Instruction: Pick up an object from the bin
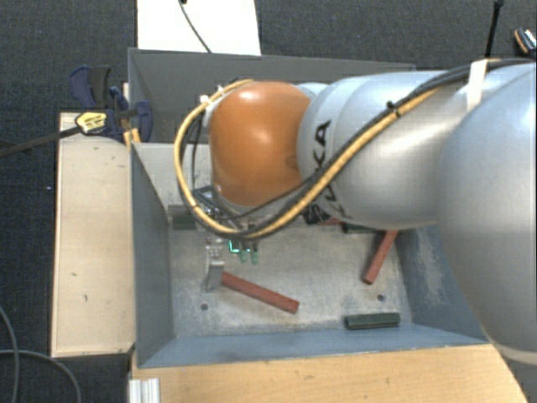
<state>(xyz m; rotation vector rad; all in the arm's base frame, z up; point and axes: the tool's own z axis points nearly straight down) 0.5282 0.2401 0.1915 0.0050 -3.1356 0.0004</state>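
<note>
Gripper (215, 272) is down at the left of the bin (155, 309) floor (open or closed, can't tell). A red-brown bar (258, 293) lies flat, long axis slanting upper left to lower right, its upper-left end just beside the gripper.

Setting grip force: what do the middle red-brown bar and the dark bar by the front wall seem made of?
Red-brown bar: matte, straight, crisp edges, probably painted wood or hard plastic. Dark bar: dull blackish, squared ends, maybe plastic or rubber; unclear.
</note>
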